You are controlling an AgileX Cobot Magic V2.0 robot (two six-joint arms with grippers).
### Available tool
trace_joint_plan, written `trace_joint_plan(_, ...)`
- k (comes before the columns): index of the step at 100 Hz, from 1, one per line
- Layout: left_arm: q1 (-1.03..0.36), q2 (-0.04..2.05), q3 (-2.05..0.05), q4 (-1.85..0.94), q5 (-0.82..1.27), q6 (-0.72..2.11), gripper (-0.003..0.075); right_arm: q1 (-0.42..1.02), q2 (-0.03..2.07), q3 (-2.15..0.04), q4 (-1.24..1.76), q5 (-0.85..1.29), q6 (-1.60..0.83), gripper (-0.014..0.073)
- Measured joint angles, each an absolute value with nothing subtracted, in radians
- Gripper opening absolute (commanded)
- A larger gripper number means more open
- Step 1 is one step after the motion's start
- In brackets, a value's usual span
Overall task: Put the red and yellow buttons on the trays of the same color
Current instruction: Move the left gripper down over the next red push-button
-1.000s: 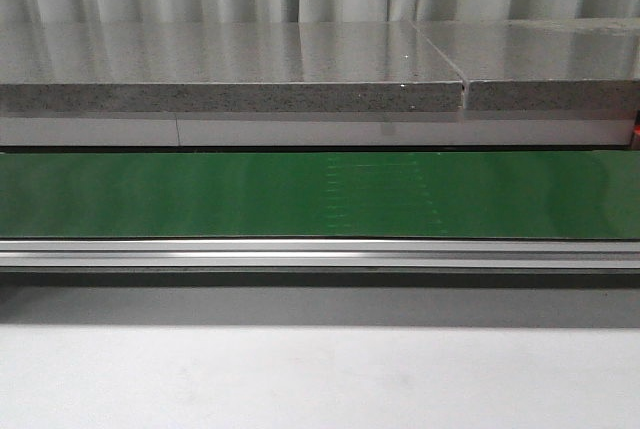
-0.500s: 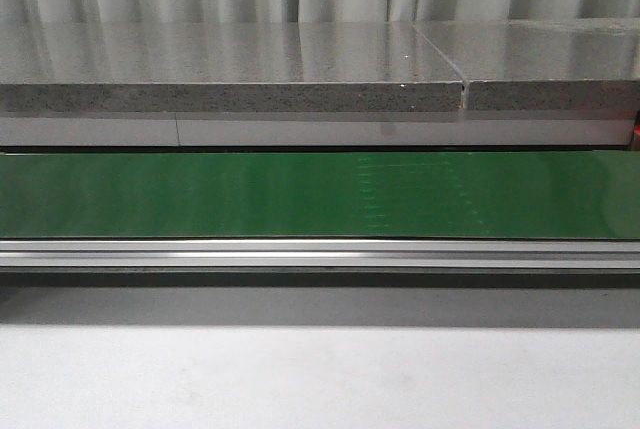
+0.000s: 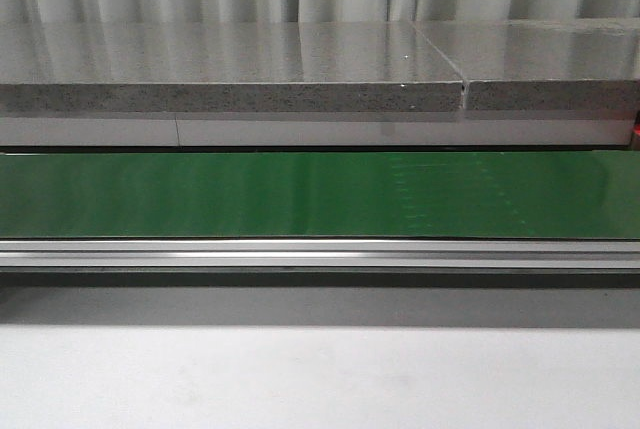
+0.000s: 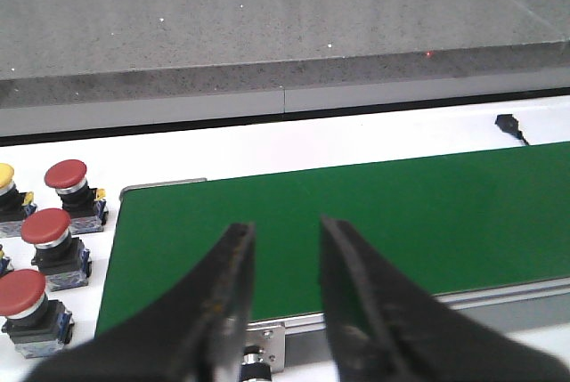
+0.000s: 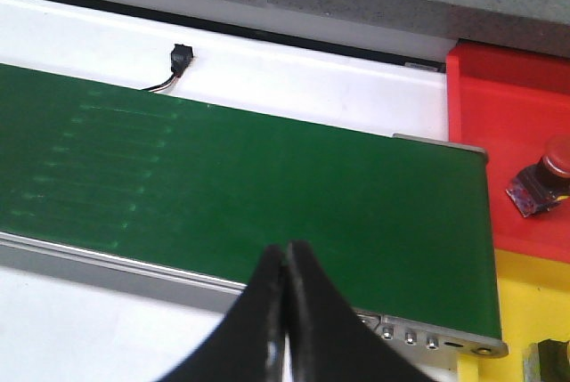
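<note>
Only the right wrist view shows the red tray (image 5: 512,124) (one button (image 5: 545,174) inside).

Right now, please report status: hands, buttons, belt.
Left hand open, empty, over green conveyor belt. Right hand shut, empty. One red mushroom button lying on red plastic tray. Belt bare.

red buttons (image 4: 44,238) beside belt, one (image 5: 545,177) on red tray (image 5: 508,124)
</note>
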State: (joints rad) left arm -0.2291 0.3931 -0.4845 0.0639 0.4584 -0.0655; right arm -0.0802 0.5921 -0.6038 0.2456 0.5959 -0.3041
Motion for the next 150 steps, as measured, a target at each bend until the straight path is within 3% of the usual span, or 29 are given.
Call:
trace_joint_plan(8,-0.229,0.393,-0.483,0.064,0.465,-0.066,0.0617,-0.08,0.592,-0.604,0.246,0.596,-0.305,-0.0068)
trace_joint_plan(15,-0.229,0.393,-0.483,0.064,0.469,-0.066,0.0664,-0.08,0.592,-0.604,0.246,0.596,-0.305,-0.0068)
trace_joint_plan(37,-0.229,0.393,-0.483,0.066,0.47,-0.102,0.0662,-0.08,0.592,-0.604,0.246,0.596,-0.305,-0.0068)
trace_joint_plan(57,-0.161,0.488,-0.557,0.223,0.532,-0.423,0.0662,-0.08,0.592,-0.604,0.246,0.596,-0.305,-0.0068)
trace_joint_plan(73,-0.043,0.638,-0.641,0.343,0.553,-0.56,0.0662,-0.08,0.592,-0.604,0.246,0.596,-0.305,-0.0068)
trace_joint_plan(107,0.228,1.068,-0.775,0.306,0.571,-0.586,0.0662,-0.08,0.592,-0.604,0.246,0.596,-0.306,-0.0068)
trace_joint_plan(150,0.275,1.452,-0.895,0.265,0.556,-0.587,0.0662,-0.08,0.592,-0.604,0.246,0.596,-0.306,-0.0068)
